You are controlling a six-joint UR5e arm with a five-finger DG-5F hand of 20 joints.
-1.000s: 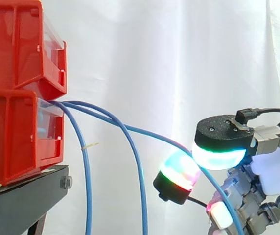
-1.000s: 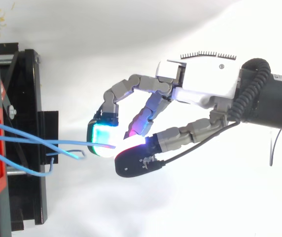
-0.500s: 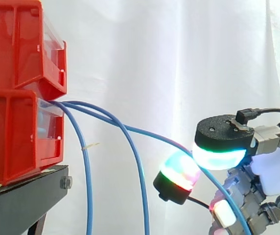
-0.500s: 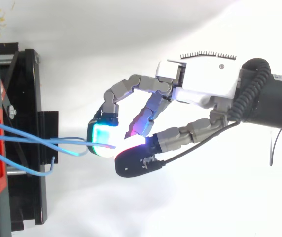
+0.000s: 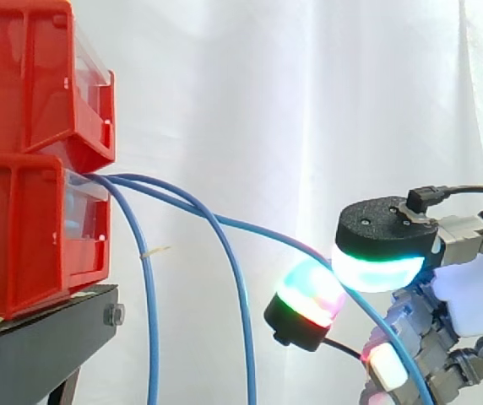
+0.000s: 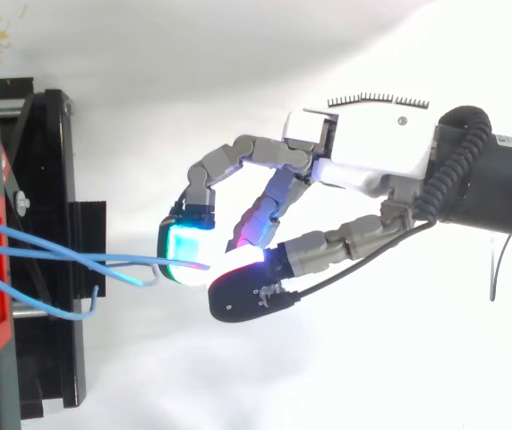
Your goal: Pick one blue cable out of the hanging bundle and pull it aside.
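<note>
Two red bins stand stacked on a black stand (image 5: 43,342) before a white curtain (image 5: 267,84). All three cables leave the front lip of the lower red bin (image 5: 22,236), just under the upper red bin (image 5: 22,76).

The hand (image 6: 372,152) sits well to the right of the lower red bin and lower than its lip. Its fingers are curled, and the glowing fingertips (image 5: 377,268) are closed against each other in a pinch on one blue cable (image 5: 258,229). That cable is drawn away from the lower red bin in a long shallow arc. It passes between a green-and-red pad and a cyan-white pad, then drops steeply in front of the hand. From above it runs almost straight from the bin into the cyan pad (image 6: 184,246).

The two other blue cables (image 5: 150,295) hang nearly straight down, close to the lower red bin and apart from the pinched one. One falls just beside the stand, the other a little farther out.
</note>
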